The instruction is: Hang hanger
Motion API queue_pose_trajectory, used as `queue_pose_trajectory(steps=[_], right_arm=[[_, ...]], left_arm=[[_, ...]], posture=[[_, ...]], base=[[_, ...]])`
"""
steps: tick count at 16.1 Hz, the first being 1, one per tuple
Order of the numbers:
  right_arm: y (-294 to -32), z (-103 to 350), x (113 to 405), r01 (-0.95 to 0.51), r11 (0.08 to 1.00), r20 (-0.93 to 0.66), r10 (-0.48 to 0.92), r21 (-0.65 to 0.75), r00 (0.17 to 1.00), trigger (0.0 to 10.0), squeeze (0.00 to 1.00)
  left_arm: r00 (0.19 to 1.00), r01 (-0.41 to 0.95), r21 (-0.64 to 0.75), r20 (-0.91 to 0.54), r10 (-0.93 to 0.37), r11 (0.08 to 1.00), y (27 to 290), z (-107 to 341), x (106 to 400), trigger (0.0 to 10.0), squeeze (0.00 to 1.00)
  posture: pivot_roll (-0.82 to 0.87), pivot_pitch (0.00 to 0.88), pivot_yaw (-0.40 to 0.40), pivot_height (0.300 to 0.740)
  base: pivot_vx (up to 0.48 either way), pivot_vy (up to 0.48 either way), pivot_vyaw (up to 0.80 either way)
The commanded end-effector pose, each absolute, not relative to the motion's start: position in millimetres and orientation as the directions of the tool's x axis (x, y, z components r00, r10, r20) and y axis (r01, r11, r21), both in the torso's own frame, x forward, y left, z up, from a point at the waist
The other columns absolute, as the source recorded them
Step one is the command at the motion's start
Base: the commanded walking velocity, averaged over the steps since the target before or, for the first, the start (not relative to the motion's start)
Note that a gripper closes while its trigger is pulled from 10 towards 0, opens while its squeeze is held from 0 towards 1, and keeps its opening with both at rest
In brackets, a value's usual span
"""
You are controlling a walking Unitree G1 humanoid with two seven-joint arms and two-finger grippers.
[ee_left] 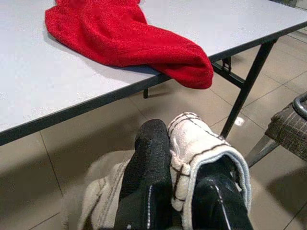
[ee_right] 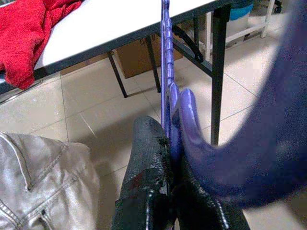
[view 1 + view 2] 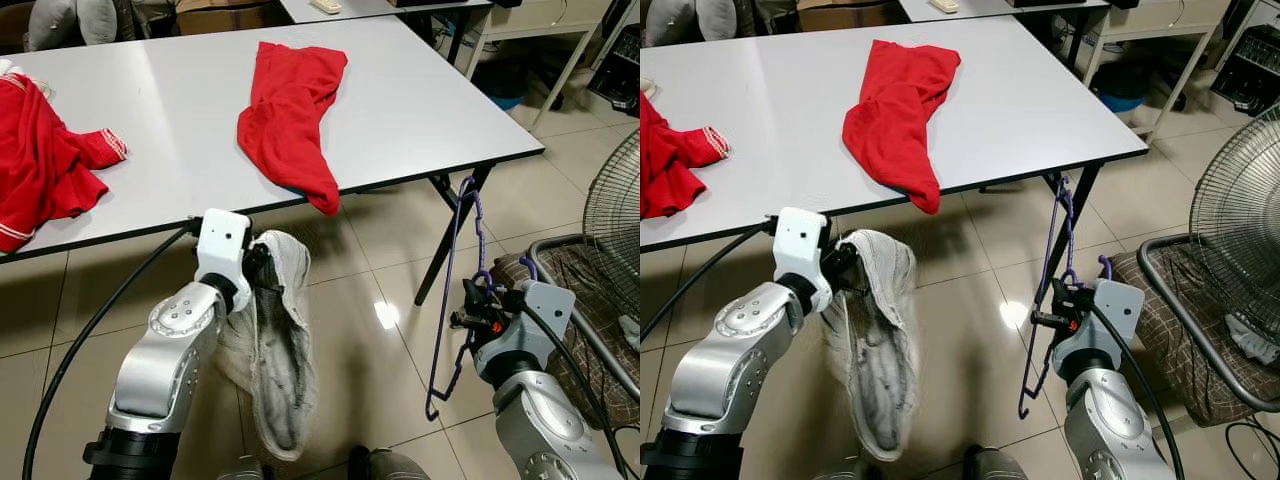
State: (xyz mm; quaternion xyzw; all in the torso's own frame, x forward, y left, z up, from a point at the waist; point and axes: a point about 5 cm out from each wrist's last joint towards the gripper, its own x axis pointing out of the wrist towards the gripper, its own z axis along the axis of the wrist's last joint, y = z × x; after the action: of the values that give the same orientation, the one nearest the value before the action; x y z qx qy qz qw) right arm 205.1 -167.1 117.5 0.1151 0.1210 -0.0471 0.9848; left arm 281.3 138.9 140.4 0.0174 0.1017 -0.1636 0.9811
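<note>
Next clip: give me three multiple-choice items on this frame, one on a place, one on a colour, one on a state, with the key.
1. Where does the red cloth nearest the table's front edge lie?
A. on the floor
B. on the table, one end over the edge
C. on the fan

2. What colour is the hanger?
A. purple
B. white
C. green

3. What is the left gripper doing?
A. hanging open
B. shut on a red cloth
C. shut on the grey garment

Key: 1 B, its tip droops past the front edge. 2 A, the right gripper clamps a purple hanger. 3 C, its fingers pinch the pale fabric, which hangs toward the floor.
</note>
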Motion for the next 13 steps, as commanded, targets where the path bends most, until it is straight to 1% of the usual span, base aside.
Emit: queue_pose_trajectory(steps=[1, 3, 6, 9, 10, 12, 13], right_arm=[[-168.9, 119.6, 206.3, 0.122, 0.972, -0.241, -0.071, 0.203, 0.968, 10.0, 0.00], [-169.4, 120.0, 205.9, 0.123, 0.972, -0.240, -0.073, 0.200, 0.968, 10.0, 0.00], [-170.4, 124.6, 207.1, 0.090, 0.985, -0.225, -0.055, 0.149, 0.973, 10.0, 0.00], [-175.9, 138.4, 201.7, -0.035, 0.998, -0.211, 0.045, 0.052, 0.976, 10.0, 0.00], [-177.3, 141.6, 200.0, -0.071, 0.997, -0.212, 0.076, 0.033, 0.974, 10.0, 0.00], [-173.4, 155.4, 208.6, -0.175, 0.984, -0.180, 0.174, 0.007, 0.968, 10.0, 0.00], [-171.5, 159.8, 212.0, -0.188, 0.982, -0.168, 0.187, 0.012, 0.968, 10.0, 0.00]], left_arm=[[0.934, 0.325, 0.007, -0.160, -0.320, 0.946, 138.3, 150.5, 283.1, 10.0, 0.00], [0.933, 0.327, 0.009, -0.162, -0.321, 0.945, 138.1, 150.4, 283.2, 10.0, 0.00], [0.927, 0.356, 0.025, -0.138, -0.350, 0.934, 134.9, 153.4, 283.7, 10.0, 0.00], [0.923, 0.374, 0.004, -0.098, -0.372, 0.928, 128.6, 162.8, 287.1, 10.0, 0.00], [0.924, 0.373, 0.006, -0.091, -0.371, 0.928, 128.4, 164.9, 288.2, 10.0, 0.00], [0.931, 0.358, -0.015, -0.065, -0.358, 0.934, 129.1, 172.3, 294.7, 10.0, 0.00], [0.933, 0.355, -0.023, -0.056, -0.355, 0.935, 128.8, 174.5, 297.3, 10.0, 0.00]], posture=[[-0.06, 0.093, 0.015, 0.740], [-0.06, 0.093, 0.015, 0.740], [-0.06, 0.092, 0.018, 0.740], [-0.07, 0.072, 0.009, 0.740], [-0.07, 0.067, 0.005, 0.740], [-0.09, 0.057, 0.006, 0.740], [-0.09, 0.057, 0.006, 0.740]], base=[[0.000, 0.000, 0.00], [0.000, 0.000, 0.00], [0.000, 0.000, 0.00], [0.000, 0.000, 0.00], [0.240, 0.000, 0.00], [0.247, 0.000, 0.00], [0.251, 0.000, 0.00]])
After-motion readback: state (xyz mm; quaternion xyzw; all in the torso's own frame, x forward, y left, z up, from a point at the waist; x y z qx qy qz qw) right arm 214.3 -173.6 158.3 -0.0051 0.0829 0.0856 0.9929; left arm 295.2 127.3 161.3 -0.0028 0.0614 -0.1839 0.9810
